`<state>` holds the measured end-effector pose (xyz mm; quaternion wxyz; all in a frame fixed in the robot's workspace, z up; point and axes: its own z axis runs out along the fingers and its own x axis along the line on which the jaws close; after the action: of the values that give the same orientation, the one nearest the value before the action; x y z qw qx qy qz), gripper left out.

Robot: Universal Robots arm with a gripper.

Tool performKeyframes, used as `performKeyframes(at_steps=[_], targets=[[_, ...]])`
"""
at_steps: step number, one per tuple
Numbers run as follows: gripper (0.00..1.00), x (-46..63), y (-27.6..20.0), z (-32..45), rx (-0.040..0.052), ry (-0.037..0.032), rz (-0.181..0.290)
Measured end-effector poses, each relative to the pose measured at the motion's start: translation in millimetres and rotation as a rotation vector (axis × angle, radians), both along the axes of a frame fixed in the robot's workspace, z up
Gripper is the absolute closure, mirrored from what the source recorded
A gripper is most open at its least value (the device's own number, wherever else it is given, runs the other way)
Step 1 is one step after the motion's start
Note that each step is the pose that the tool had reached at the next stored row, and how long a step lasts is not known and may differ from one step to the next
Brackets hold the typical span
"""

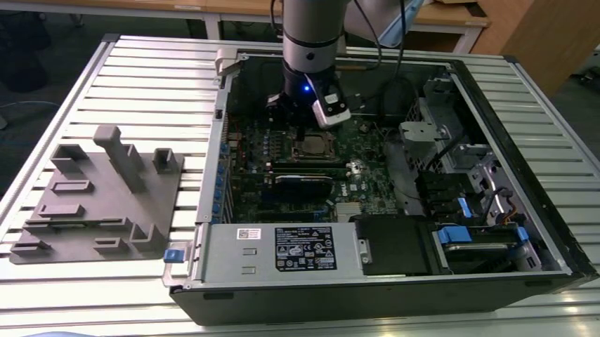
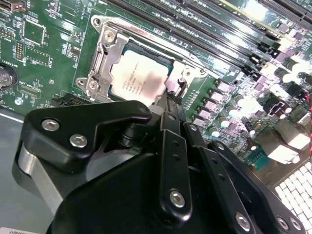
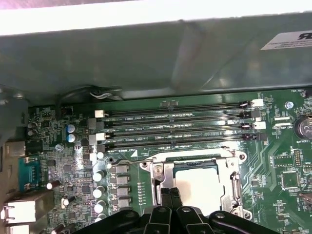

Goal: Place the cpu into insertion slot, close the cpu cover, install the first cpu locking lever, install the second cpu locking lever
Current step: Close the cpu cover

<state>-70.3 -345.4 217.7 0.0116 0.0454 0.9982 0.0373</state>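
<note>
The gripper (image 1: 298, 126), a black two-finger pincer on the grey robot arm (image 1: 310, 28), hangs inside the open black and silver computer case (image 1: 218, 140), which lies on a white slatted metal table (image 1: 140, 77). In both wrist views the fingers (image 2: 168, 109) are drawn together with no visible gap and nothing seen between them; their tips sit at one edge of the insertion slot (image 2: 146, 48), a small square socket with a silver rim on the green circuit board (image 2: 48, 58). The cpu (image 2: 139, 78), a small flat square chip with a silvery-tan metal top, lies seated flat in that socket. The cpu cover (image 2: 102, 61), a thin square silver metal frame, lies down around the chip, whose top shows through its window. Long narrow black card slots (image 3: 175, 129) run just beside the socket. A grey moulded fixture plate (image 1: 103, 189) rests on the table, on the exterior view's left.
</note>
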Motion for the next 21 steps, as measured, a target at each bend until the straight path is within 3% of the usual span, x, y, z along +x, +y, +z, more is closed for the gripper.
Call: performKeyframes(at_steps=[16, 21], targets=[[0.89, 29.8, 0.0, -0.7, 0.0001, -0.0004, 0.0], [0.89, 31.3, 0.0, -0.7, 0.0001, -0.0004, -0.001]])
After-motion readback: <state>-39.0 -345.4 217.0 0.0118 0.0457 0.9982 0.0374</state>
